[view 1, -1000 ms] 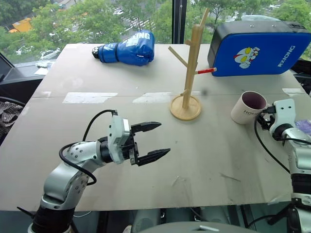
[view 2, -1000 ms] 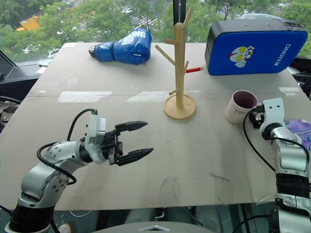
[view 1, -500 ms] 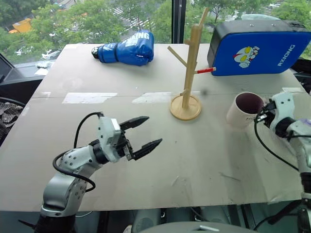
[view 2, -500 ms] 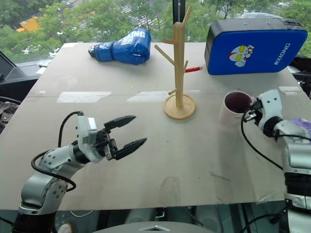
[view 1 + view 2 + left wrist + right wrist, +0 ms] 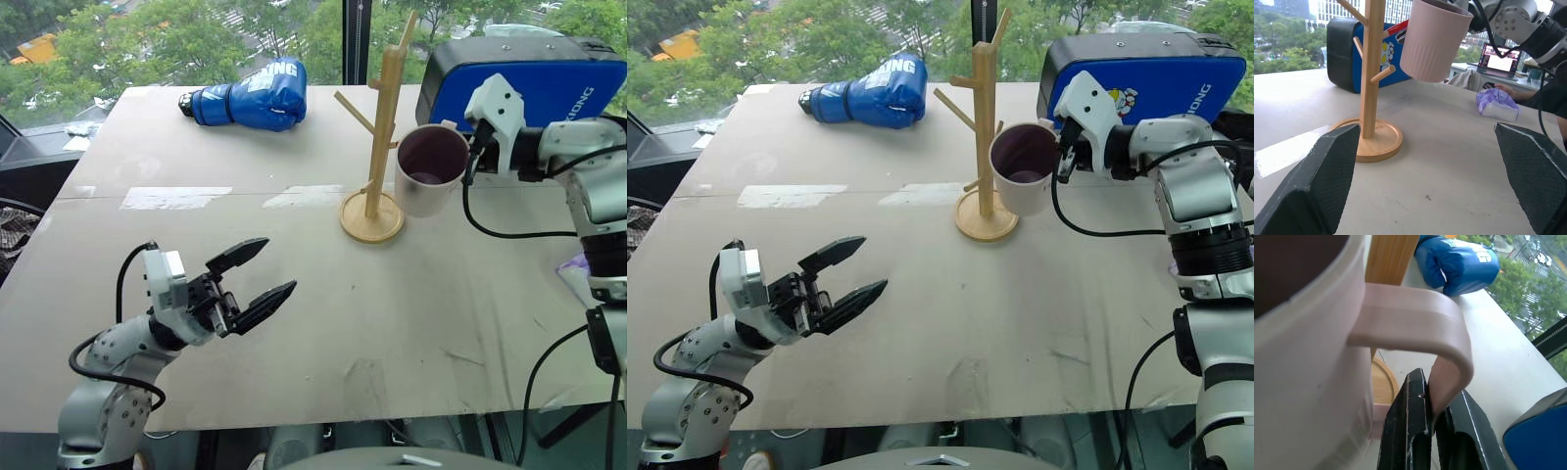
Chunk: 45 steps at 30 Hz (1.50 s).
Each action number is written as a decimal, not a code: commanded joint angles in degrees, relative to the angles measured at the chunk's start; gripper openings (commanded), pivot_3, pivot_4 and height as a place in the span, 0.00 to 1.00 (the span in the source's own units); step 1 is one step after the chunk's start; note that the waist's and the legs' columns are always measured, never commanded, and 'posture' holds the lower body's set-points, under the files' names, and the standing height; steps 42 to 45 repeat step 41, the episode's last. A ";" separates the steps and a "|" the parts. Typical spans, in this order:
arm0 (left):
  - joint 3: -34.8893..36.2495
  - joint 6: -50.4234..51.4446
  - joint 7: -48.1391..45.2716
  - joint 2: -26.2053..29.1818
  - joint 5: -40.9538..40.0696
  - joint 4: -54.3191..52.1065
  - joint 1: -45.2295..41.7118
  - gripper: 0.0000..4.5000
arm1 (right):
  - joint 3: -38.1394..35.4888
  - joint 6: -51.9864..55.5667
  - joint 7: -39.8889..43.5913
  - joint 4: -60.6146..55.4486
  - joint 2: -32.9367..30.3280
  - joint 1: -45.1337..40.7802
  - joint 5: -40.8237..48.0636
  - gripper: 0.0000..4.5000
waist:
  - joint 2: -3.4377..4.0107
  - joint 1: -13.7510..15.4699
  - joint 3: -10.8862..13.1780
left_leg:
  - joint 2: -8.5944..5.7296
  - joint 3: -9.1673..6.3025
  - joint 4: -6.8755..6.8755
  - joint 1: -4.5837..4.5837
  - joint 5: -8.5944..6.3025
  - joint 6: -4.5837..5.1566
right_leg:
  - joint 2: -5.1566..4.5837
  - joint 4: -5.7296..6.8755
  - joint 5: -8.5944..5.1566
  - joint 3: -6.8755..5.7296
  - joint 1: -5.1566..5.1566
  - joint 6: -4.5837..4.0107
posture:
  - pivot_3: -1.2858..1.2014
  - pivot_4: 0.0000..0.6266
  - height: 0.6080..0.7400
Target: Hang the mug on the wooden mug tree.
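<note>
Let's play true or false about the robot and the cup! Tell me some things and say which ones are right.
1. The off-white ceramic mug is standing on the grey table. False: it is held up in the air beside the pale wooden mug tree.
2. The right gripper pinches the mug's handle with its fingers. True.
3. The left gripper holds a blue boxing glove. False: its fingers are open and empty; the blue boxing glove lies at the far side of the table.
4. The mug already hangs on a peg. False: it is not yet on any peg.
5. A blue padded case stands behind the mug tree. True.
</note>
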 commanded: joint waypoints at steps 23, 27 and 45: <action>-1.39 2.02 6.92 -0.78 -2.04 -5.30 0.37 1.00 | -10.72 2.26 3.86 -3.27 -4.60 6.47 1.36 0.69 | 0.02 1.26 0.04 | -0.11 -0.13 0.00 0.00 0.00 -0.01 | -0.11 -0.09 0.03 -0.14 0.17 -0.04 | 0.52 0.24 0.93; -5.90 3.72 9.10 -0.31 3.17 -2.63 -2.82 1.00 | -20.87 7.79 1.53 -17.28 -8.37 22.75 6.60 0.69 | 0.03 1.26 0.03 | -0.08 -0.13 -0.02 0.07 0.00 -0.01 | -0.07 -0.02 0.03 -0.12 0.19 -0.04 | 0.52 0.24 0.93; -8.81 8.98 5.00 7.81 9.81 5.61 -8.35 1.00 | -38.66 7.28 -10.92 -48.62 3.56 70.82 11.72 1.00 | 0.09 0.99 0.03 | 0.06 -0.25 0.00 0.17 -0.04 -0.07 | 0.06 -0.04 0.00 0.02 0.27 -0.02 | 0.52 0.24 0.93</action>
